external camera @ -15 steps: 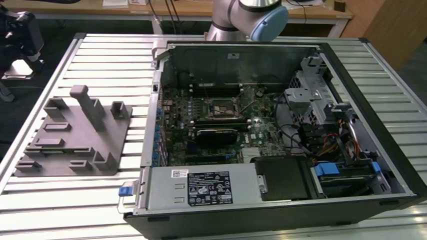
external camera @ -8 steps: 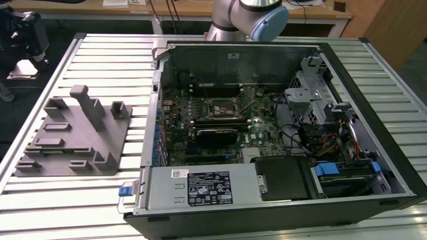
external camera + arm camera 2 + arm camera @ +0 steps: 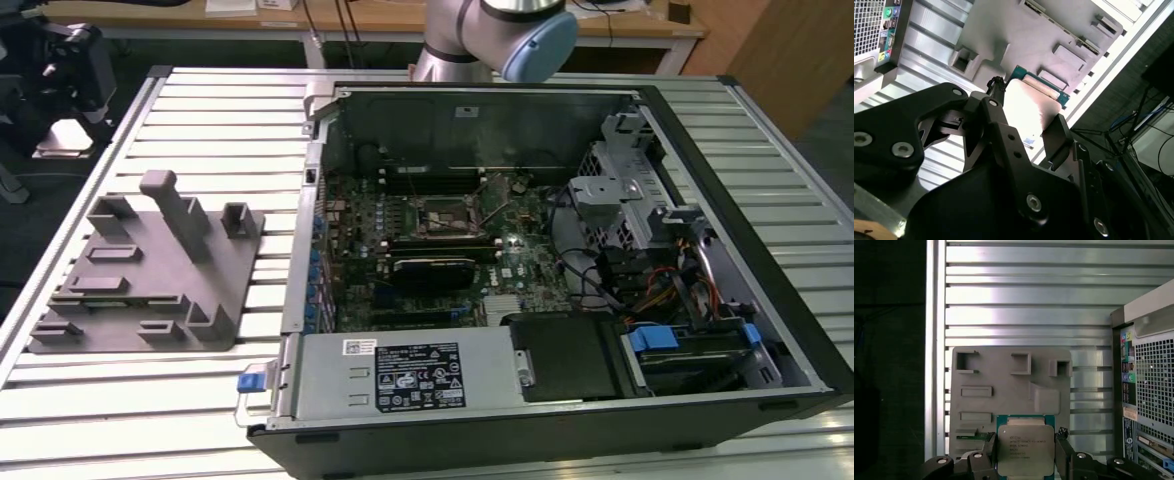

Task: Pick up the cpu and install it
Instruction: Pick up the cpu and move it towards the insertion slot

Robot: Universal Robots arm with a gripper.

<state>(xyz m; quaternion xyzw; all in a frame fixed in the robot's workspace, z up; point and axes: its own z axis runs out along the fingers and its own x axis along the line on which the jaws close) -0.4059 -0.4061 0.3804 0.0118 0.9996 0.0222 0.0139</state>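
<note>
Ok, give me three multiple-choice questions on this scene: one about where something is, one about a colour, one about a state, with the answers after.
1. Where is the cpu?
A) in the motherboard socket
B) between the jaws of the gripper
C) flat on the table slats

2. What colour is the fixture block?
A) grey
B) blue
C) yellow

3. How is the computer case?
A) closed by a side panel
B) missing its board
C) lying open, with the motherboard exposed

Answers:
1 B: the jaws press on two opposite sides of it in the first wrist view.
2 A: it is plain grey in the exterior view.
3 C: the exterior view looks down into it.
</note>
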